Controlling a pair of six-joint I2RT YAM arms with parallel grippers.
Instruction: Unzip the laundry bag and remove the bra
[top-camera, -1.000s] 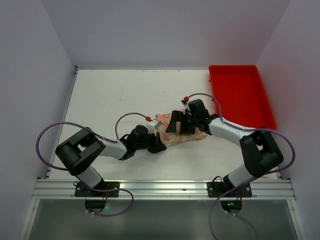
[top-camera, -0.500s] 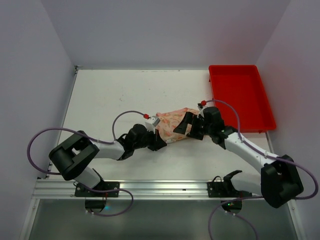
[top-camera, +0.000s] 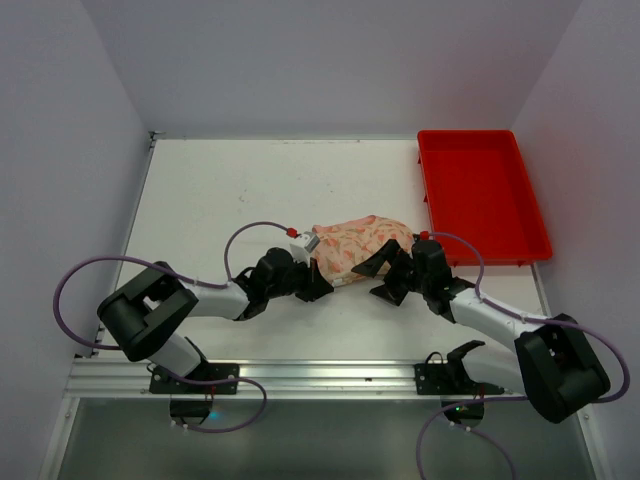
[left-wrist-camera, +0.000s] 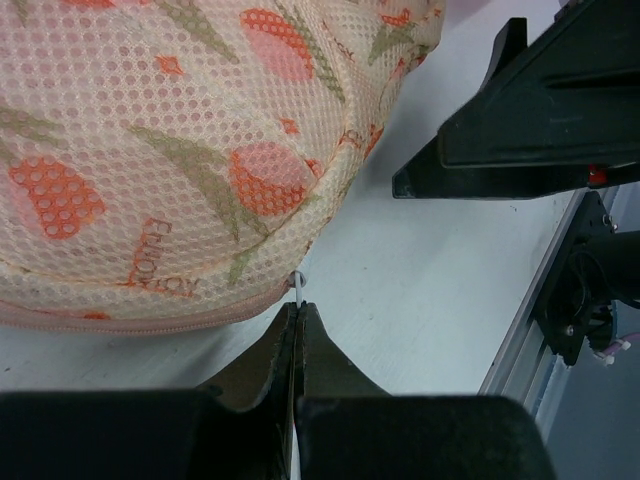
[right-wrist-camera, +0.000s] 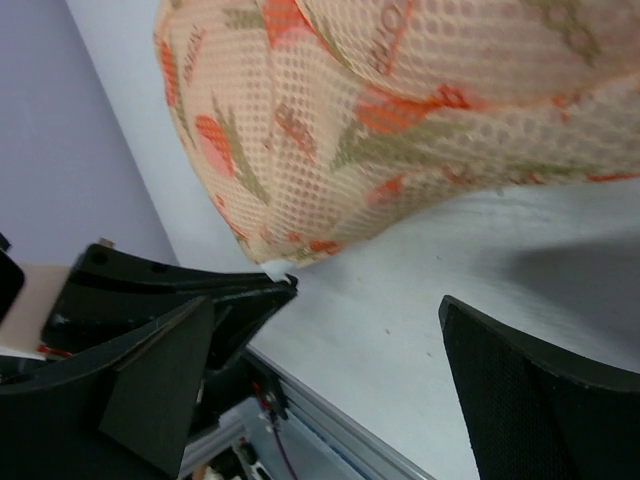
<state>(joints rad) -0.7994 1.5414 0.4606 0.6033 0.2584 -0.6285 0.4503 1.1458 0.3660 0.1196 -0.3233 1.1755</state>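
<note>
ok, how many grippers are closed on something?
1: the left gripper, pinching the zipper pull of the laundry bag. The right gripper is open beside the bag.

The bag (left-wrist-camera: 150, 150) runs off both wrist views' top edge; the pull (left-wrist-camera: 297, 287) is half hidden between the tips of the left pincer (left-wrist-camera: 297, 318).

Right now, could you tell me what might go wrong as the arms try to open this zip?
The left gripper pinches the small white zip pull with just its fingertips, so the pull may slip out. The right gripper is open and off the laundry bag, so a tug could drag the whole bag instead of opening the zip. The two grippers sit close together and might collide.
</note>
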